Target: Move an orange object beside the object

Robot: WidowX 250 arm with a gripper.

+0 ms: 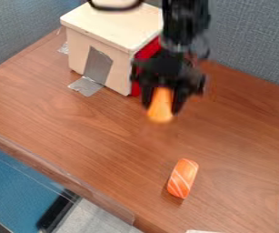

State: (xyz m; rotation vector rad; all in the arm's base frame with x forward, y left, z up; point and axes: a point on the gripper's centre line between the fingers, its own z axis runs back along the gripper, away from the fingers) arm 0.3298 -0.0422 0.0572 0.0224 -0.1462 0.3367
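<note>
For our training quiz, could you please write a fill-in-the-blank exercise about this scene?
The gripper holds a plain object coloured ____.
The striped piece on the table is orange with ____ stripes.
The side of the wooden box nearest the gripper is ____.

Missing words: orange; white; red.

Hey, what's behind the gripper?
Behind the gripper I can see part of the red side of the wooden box. The gripper and arm cover more of that side, so I can't tell what's there.

Glossy black, blocky segmented arm point(186, 20)
</note>
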